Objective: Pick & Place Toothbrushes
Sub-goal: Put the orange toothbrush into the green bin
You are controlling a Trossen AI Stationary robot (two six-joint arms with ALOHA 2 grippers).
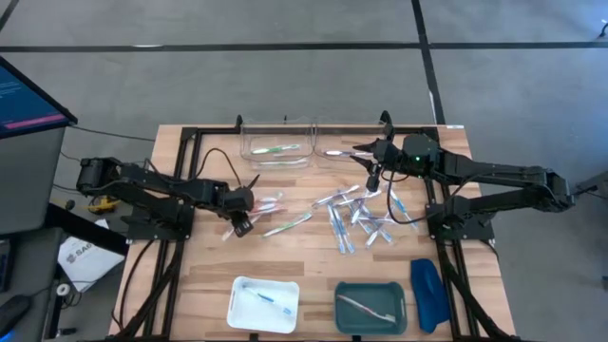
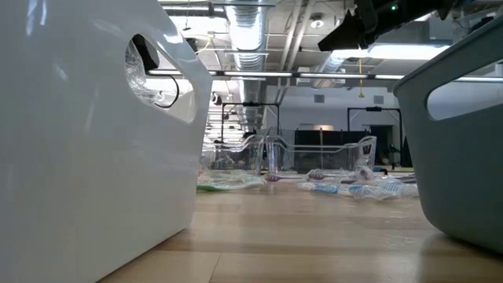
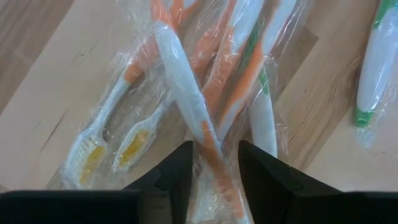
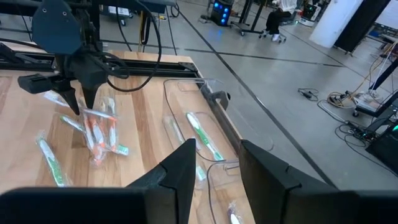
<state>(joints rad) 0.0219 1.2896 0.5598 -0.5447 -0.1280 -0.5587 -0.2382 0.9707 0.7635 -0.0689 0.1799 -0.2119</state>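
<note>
Currently closing left gripper [image 3: 214, 165] fingers around 1 wrapped orange-white toothbrush [image 3: 186, 93] in an overlapping cluster; risking dragging neighbouring wrappers along. Holding right gripper [image 4: 217, 163] parted, empty, above clear bins [image 4: 205, 124].

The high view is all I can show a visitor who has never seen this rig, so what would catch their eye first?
Probably the loose scatter of wrapped toothbrushes at mid-table, between the two dark arms. Next, the left hand low over a small orange-and-white bunch, its fingers straddling one wrapped brush. Then the containers: two clear bins along the far edge, a white tray and a teal tray near the front.
</note>
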